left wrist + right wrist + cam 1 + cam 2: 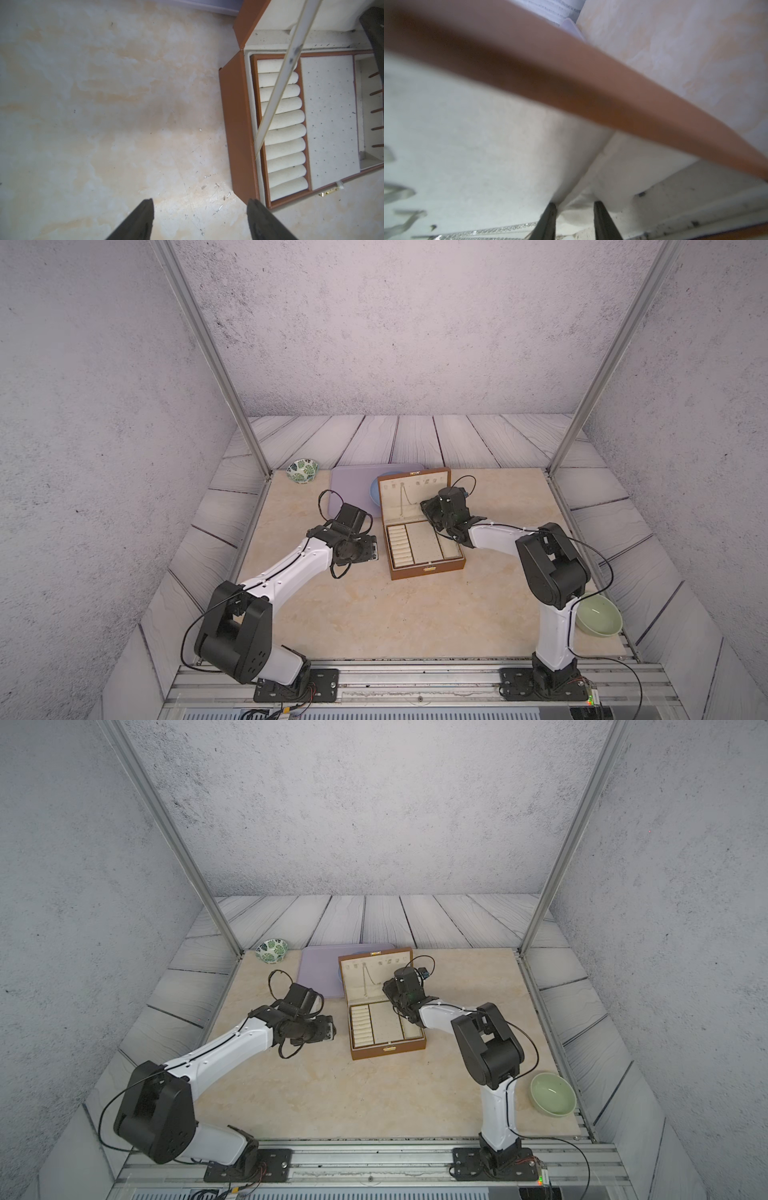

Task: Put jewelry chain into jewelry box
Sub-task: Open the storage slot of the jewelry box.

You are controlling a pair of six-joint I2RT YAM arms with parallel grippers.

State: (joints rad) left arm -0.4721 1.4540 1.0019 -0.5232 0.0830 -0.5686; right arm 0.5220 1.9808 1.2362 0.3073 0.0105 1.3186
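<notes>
1. Grey speckled walls [374, 323] enclose a beige marbled desk [332, 614].
2. The brown jewelry box [428, 570] stands open mid-desk, its lid [434, 493] upright.
3. The left tool [200, 201] hovers over bare desk just beside the box, jaws wide, empty.
4. The right tool [575, 204] reaches inside the box near the lid, jaws narrowly apart, nothing visible between them.
5. The jewelry chain [402, 499] hangs down the lid's inside, one strand trailing toward the right tool.
</notes>
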